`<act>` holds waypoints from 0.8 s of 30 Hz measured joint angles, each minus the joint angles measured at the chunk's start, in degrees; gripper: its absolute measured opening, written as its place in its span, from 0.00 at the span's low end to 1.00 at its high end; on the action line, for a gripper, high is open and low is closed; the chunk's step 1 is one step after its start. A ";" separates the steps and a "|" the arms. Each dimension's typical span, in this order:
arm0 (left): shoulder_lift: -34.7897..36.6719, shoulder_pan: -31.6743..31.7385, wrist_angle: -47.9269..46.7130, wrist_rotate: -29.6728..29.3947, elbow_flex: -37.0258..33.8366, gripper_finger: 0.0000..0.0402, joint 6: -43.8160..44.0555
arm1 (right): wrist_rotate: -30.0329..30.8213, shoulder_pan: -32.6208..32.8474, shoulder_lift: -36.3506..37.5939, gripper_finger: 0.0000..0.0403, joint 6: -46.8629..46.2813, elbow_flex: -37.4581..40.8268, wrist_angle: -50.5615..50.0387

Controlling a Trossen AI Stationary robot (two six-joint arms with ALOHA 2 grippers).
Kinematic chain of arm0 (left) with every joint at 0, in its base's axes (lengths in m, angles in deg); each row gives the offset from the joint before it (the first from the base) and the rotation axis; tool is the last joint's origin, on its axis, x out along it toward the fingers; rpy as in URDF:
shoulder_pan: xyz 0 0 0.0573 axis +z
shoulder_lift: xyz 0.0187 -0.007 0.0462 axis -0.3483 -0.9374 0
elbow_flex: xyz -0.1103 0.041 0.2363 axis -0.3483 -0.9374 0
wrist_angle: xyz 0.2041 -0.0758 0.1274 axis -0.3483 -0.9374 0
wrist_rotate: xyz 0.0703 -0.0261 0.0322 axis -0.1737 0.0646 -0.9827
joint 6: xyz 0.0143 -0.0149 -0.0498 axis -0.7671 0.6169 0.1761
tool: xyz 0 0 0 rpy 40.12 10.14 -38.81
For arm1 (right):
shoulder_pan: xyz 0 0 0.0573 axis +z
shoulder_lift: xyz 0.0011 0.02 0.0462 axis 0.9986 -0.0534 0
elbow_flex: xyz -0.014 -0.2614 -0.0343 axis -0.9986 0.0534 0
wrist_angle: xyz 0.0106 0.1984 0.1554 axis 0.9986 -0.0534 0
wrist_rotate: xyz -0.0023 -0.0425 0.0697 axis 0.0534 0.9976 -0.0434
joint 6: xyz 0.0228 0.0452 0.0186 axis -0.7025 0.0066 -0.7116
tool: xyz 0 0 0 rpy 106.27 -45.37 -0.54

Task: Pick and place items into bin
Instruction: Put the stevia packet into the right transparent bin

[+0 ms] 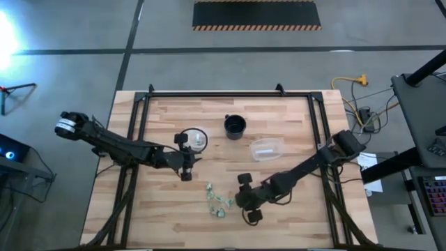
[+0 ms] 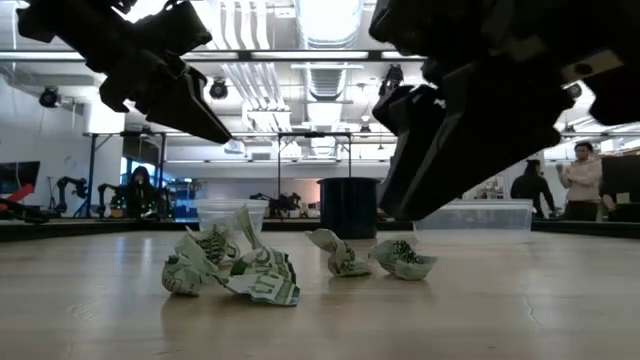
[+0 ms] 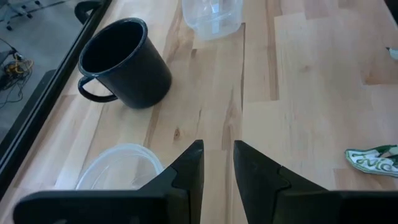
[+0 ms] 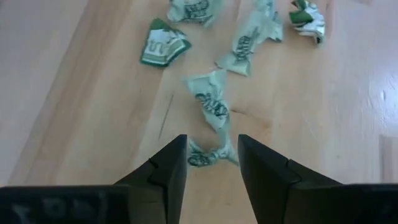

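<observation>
The right gripper has its fingers spread apart, with one wrapper lying below the tips. The other wrappers lie ahead of it. The left gripper, fingers a little apart, holds nothing beside the clear cup.

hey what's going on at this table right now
A two-armed robot is clearing crumpled green-and-white wrappers off a wooden table. The right gripper is down over the pile, fingers apart above one wrapper, not closed on it yet. The left gripper hovers empty beside a clear round container, near a dark mug and a clear tub.
</observation>
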 joint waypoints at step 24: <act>-0.02 -0.07 0.87 0.00 0.00 0.18 0.00 | -0.83 -1.00 -3.65 0.17 0.55 -0.21 1.35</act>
